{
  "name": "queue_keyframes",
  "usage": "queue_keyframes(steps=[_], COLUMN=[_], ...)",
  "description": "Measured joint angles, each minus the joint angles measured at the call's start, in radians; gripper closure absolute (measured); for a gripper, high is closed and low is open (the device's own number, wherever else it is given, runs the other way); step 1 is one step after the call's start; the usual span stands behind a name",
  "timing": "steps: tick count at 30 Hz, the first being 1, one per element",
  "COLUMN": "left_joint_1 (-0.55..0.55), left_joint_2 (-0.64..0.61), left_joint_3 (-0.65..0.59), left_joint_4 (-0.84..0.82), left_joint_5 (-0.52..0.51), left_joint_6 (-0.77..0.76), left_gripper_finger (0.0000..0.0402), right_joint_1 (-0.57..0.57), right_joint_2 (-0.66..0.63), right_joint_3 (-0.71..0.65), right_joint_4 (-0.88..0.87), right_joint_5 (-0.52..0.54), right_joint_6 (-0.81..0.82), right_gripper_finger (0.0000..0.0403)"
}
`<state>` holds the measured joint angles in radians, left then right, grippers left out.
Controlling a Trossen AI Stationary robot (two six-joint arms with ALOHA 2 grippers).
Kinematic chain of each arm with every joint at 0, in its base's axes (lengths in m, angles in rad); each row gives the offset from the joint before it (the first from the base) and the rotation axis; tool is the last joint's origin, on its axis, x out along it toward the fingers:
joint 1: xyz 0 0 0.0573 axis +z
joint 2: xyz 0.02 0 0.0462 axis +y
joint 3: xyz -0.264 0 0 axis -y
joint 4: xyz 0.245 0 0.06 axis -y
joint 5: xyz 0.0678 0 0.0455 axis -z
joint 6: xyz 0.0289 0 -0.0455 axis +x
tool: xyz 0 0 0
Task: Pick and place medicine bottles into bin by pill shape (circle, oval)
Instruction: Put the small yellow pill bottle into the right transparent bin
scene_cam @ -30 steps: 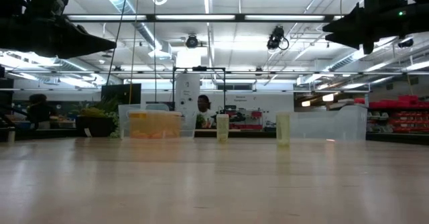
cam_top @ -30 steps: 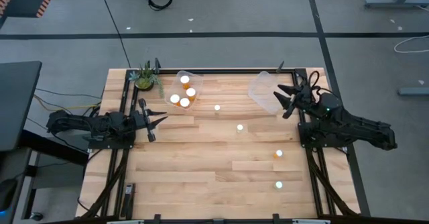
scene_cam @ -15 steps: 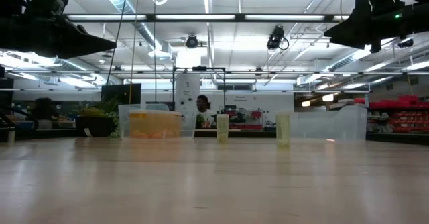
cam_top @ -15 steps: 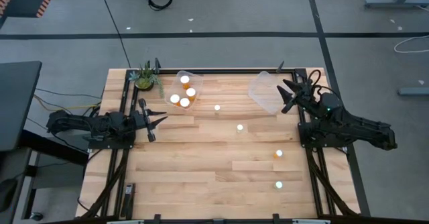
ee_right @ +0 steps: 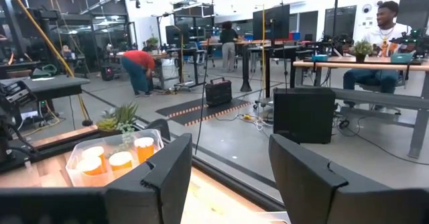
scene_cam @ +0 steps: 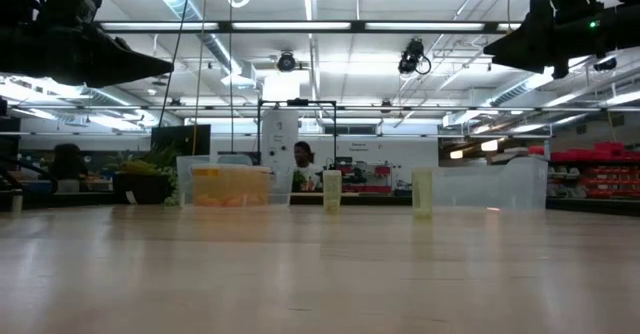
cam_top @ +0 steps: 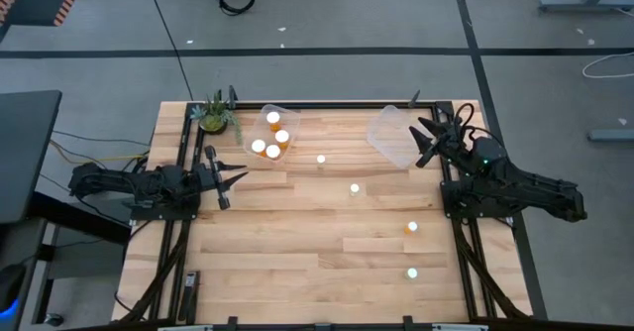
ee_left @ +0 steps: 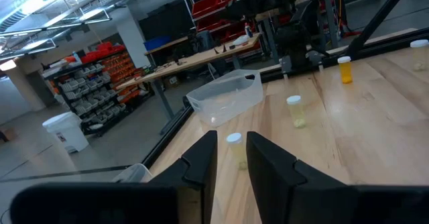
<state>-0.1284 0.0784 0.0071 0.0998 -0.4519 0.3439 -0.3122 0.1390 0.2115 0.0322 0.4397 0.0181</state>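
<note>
Several orange medicine bottles with white caps stand in the clear left bin [cam_top: 274,131] at the far left; the bin also shows in the right wrist view [ee_right: 114,158]. The clear right bin [cam_top: 391,138] holds nothing that I can see. Loose bottles stand upright on the table: one [cam_top: 321,159], one [cam_top: 354,188], one [cam_top: 411,228] and one [cam_top: 412,273]. My left gripper [cam_top: 236,175] hovers open and empty at the table's left edge. My right gripper [cam_top: 424,143] hovers open and empty over the right bin's right side.
A small potted plant [cam_top: 215,113] stands at the far left corner beside the left bin. Black frame rails [cam_top: 183,222] run along the table's left and right sides. Bare wood [cam_top: 297,242] lies between the arms. People and desks show in the room beyond.
My right gripper has shifted a little toward the table's far right and then kept still, staying open. The bottles and bins have not moved.
</note>
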Motion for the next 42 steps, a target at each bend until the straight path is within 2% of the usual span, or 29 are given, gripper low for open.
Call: queue_keyframes(steps=[14,18,22,28,37,42], left_joint_1=[0.000,0.000,0.000,0.000,0.000,0.000], left_joint_2=[0.000,0.000,0.000,0.000,0.000,0.000], left_joint_3=[0.000,0.000,0.000,0.000,0.000,0.000], left_joint_4=[0.000,0.000,0.000,0.000,0.000,0.000], left_joint_5=[0.000,0.000,0.000,0.000,0.000,0.000], left_joint_6=[0.000,0.000,0.000,0.000,0.000,0.000], left_gripper_finger=[0.0317,0.0311,0.0312,0.0321,0.0317,0.0312], right_joint_1=[0.000,0.000,0.000,0.000,0.001,0.001], right_joint_2=[0.005,0.049,0.169,0.391,0.739,0.880], right_joint_3=[0.000,0.002,0.002,0.022,0.217,0.337], right_joint_4=[-0.002,0.095,0.187,0.267,0.239,0.194], right_joint_5=[-0.009,-0.124,-0.228,-0.235,-0.236,-0.236], right_joint_6=[-0.022,0.029,0.069,0.151,0.222,0.219], right_gripper_finger=[0.0197,0.0197,0.0197,0.0197,0.0197,0.0197])
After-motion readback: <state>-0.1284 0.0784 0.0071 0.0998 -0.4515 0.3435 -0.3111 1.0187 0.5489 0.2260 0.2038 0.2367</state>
